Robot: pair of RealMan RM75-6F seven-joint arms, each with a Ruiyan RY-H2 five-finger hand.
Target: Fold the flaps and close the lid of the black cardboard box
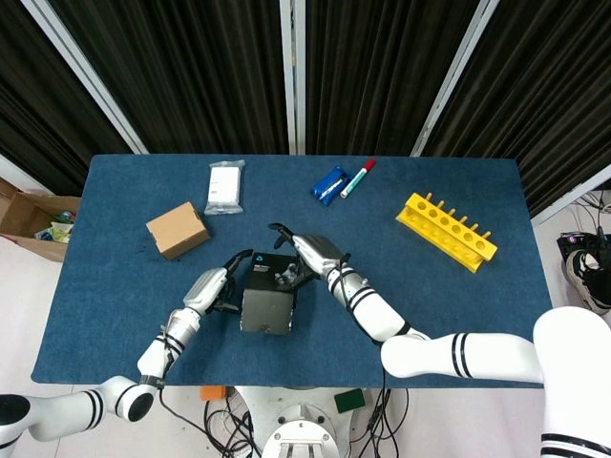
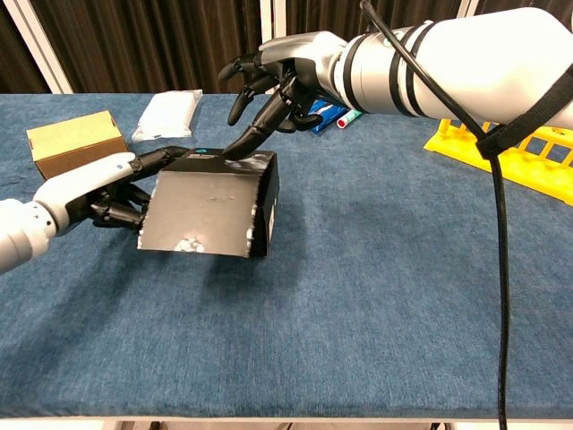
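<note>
The black cardboard box (image 1: 266, 303) (image 2: 204, 215) lies near the table's front centre with its lid folded down over the top. My right hand (image 1: 307, 256) (image 2: 279, 72) hovers over the far edge of the lid, fingers spread, one fingertip pressing on the lid. My left hand (image 1: 212, 289) (image 2: 97, 193) rests against the box's left side, its thumb reaching along the top far-left edge and its other fingers curled against the side wall. Neither hand encloses anything.
A brown cardboard box (image 1: 178, 230) (image 2: 73, 139) and a white packet (image 1: 224, 186) (image 2: 167, 115) lie at the left rear. A blue item (image 1: 328, 183) and a marker (image 1: 357, 177) sit behind centre. A yellow rack (image 1: 447, 230) (image 2: 510, 152) stands to the right on the blue table (image 1: 458, 315).
</note>
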